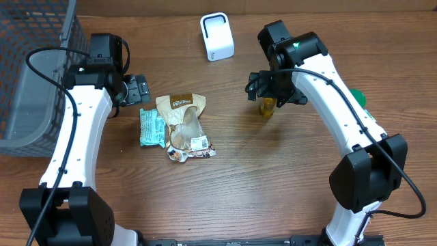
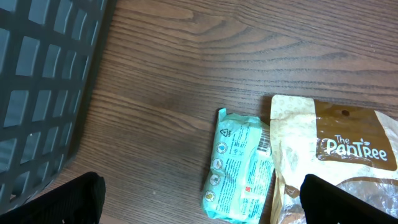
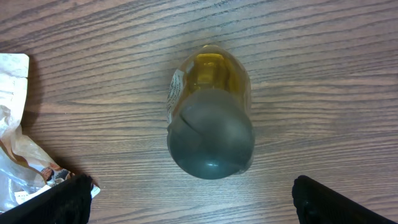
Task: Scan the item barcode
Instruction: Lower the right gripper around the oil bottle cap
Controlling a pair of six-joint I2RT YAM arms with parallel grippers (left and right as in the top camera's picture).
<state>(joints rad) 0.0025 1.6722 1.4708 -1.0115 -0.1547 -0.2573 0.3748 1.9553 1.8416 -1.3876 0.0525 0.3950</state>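
Note:
A white barcode scanner [image 1: 217, 36] stands at the back of the table. A small bottle of yellow liquid with a grey cap [image 3: 210, 134] stands upright under my right gripper [image 3: 199, 205], which hangs above it, open, with nothing between its fingers; the same bottle [image 1: 268, 106] shows in the overhead view. A teal packet [image 2: 239, 168] lies flat beside a tan Pantree snack bag [image 2: 339, 152]. My left gripper [image 2: 202, 205] hovers open over the wood by the far end of the teal packet, holding nothing.
A dark grey mesh basket [image 1: 31, 75] fills the far left. A green object [image 1: 358, 97] peeks out behind the right arm. The teal packet [image 1: 151, 128] and snack bag [image 1: 184, 126] lie mid-table, between both arms.

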